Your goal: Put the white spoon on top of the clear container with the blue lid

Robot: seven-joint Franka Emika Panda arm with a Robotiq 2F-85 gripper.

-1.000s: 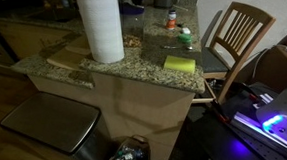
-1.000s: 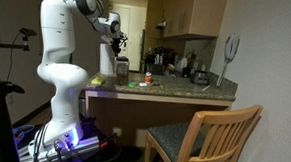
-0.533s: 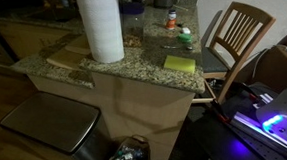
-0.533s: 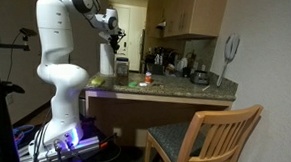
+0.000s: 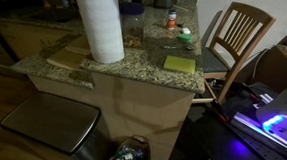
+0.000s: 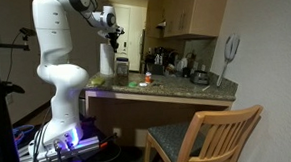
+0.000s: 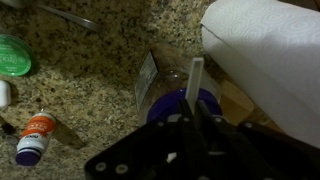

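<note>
In the wrist view my gripper (image 7: 193,112) is shut on the white spoon (image 7: 195,78), whose slim pale handle sticks out past the fingertips. Directly below it stands the clear container with the blue lid (image 7: 162,104), close beside the paper-towel roll (image 7: 270,50). In an exterior view the gripper (image 6: 115,37) hangs above the container (image 6: 122,64) at the counter's end. In an exterior view the blue lid (image 5: 131,8) shows behind the roll (image 5: 100,28); the gripper and spoon are out of that frame.
A green-topped item (image 7: 12,55) and a purple-topped jar (image 7: 35,136) lie on the granite counter (image 7: 100,60). A yellow sponge (image 5: 180,64) lies near the counter edge. A wooden chair (image 5: 237,32) and a metal bin (image 5: 51,126) stand beside the counter.
The arm has shifted slightly up and back above the container with the spoon still held. Nothing on the counter has moved.
</note>
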